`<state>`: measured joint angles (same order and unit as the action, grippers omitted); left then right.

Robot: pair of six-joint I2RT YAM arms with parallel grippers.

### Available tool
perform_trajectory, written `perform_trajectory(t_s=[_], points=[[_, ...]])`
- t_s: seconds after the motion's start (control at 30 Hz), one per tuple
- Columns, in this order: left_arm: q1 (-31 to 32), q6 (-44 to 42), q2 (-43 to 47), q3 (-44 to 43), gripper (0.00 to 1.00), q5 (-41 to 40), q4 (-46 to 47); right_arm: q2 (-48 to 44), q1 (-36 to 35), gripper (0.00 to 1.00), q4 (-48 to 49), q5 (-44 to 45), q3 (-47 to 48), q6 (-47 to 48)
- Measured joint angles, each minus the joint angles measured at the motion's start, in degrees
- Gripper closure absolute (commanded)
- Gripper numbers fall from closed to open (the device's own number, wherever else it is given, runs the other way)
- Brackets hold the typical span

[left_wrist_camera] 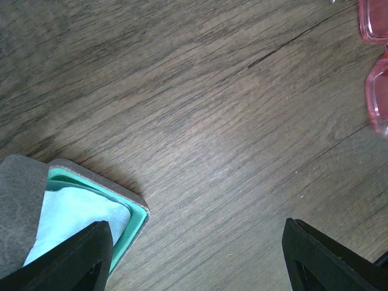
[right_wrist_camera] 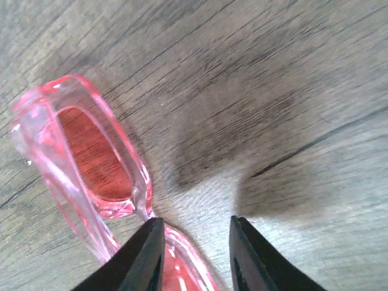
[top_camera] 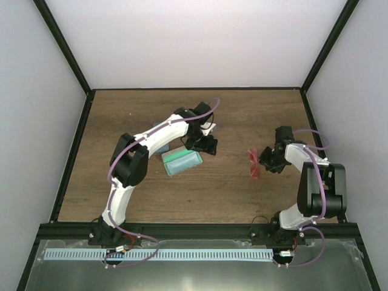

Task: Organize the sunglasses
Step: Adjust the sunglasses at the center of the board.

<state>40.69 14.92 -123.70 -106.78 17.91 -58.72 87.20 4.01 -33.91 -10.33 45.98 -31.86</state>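
Step in hand: taking up the translucent red-framed sunglasses so they can be stowed.

The sunglasses lie on the brown wood-grain bench, right of centre and well apart from the grey oblong case with mint-green lining. The case lies open near the middle of the bench with a light-blue cloth inside it.

The right tool is low over the bridge end of the sunglasses. Its jaws are narrowly apart, and only one finger sits against the frame, so nothing is clamped.

The left tool hangs just beside the case with its jaws wide apart and nothing between them.

Judgement: the sunglasses are not yet secured. The next move calls for the right tool to centre on the bridge or rim, close firmly, lift and carry the sunglasses to the case. The thin, slick frame may slip or twist.
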Motion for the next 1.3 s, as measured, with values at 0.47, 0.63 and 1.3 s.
perform_trajectory(t_s=[0.47,0.63,1.3], points=[[0.0,0.07,0.0,1.25,0.22,0.46,0.68,-8.33,-1.66,0.69,-2.34,4.15,-0.66,-0.81],[0.0,0.02,0.0,1.97,0.22,0.42,1.05,-8.22,-2.03,0.64,-2.84,4.13,-2.27,-2.99],[0.0,-0.2,0.7,6.43,0.22,0.74,2.1,-1.27,-15.56,0.5,-4.87,6.56,5.16,-22.69]])
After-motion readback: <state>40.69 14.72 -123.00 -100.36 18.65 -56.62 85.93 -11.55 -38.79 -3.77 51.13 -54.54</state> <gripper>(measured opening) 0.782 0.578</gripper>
